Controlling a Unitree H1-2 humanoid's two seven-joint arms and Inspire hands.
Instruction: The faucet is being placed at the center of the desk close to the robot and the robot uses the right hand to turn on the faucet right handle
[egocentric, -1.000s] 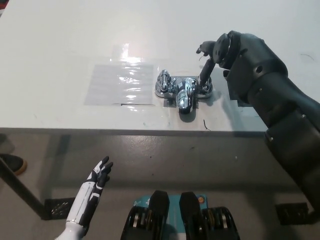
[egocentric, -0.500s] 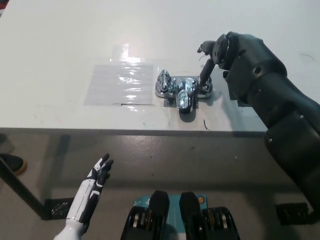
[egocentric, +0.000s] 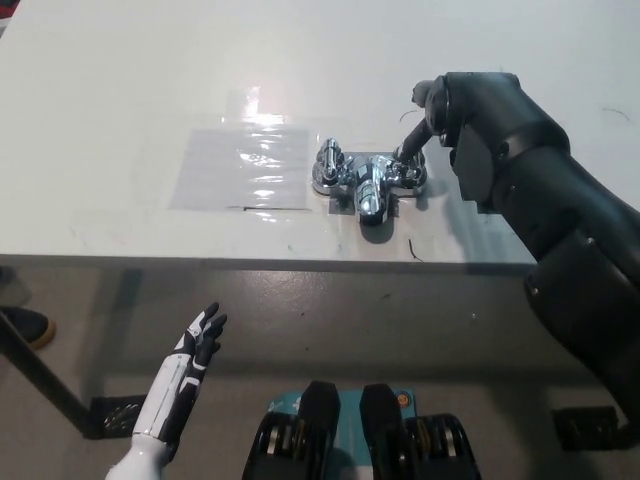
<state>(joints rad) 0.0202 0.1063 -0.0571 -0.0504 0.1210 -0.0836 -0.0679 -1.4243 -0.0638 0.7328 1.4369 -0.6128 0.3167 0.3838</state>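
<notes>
**Faucet (egocentric: 366, 183) handle under the right hand**

The faucet stands at the middle of the desk (egocentric: 120, 80), near its front edge, just beside a clear taped sheet (egocentric: 240, 165). The black right hand (egocentric: 436, 112) reaches down onto the right handle (egocentric: 408, 173); whether it clasps the handle I cannot tell. To turn it well, the hand probably needs firm contact first, then a rotation about the handle's own axis without dragging the base. The white left hand (egocentric: 201, 337) rests below the desk edge, fingers spread, empty.

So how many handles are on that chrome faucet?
2: the left chrome handle stands free; the right chrome handle is partly hidden under the black right hand.
</notes>
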